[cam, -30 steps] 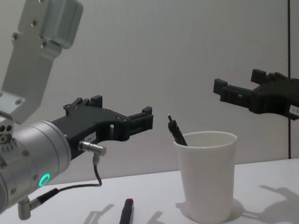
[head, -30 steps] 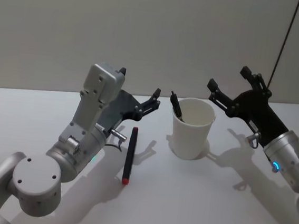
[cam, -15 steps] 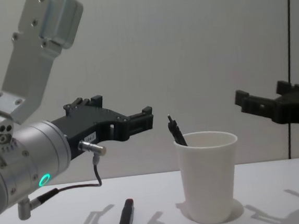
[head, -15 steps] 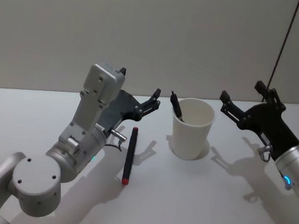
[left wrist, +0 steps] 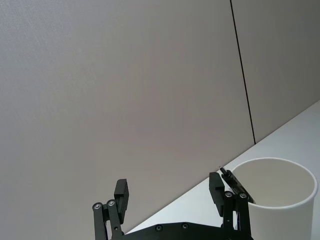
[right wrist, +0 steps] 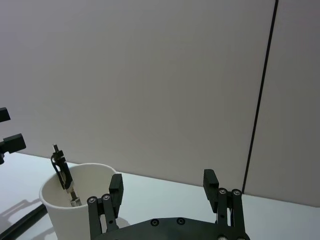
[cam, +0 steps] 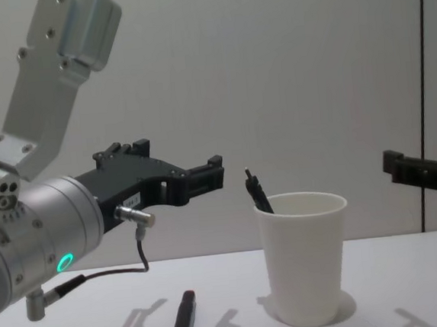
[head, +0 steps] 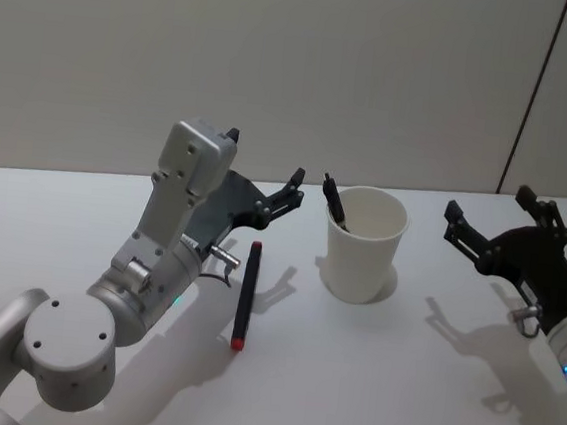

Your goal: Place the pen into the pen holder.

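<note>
The pen holder, a white paper cup [head: 364, 245], stands on the white table with a black pen [head: 335, 199] leaning inside it, tip above the rim. A second pen [head: 246, 294], black with a red end, lies flat on the table left of the cup. My left gripper [head: 291, 188] hovers open and empty above that lying pen, pointing at the cup [cam: 305, 255]. Off to the cup's right, clear of it, my right gripper [head: 487, 204] is open and empty too. The right wrist view shows the cup [right wrist: 75, 200] and the pen in it [right wrist: 64, 175].
A plain grey wall with a dark vertical seam [head: 536, 91] backs the table. Bare white tabletop [head: 378, 382] lies in front of the cup and between the arms.
My right gripper has drawn back to the right and lower, away from the cup, staying open. The left arm, both pens and the cup have not moved.
</note>
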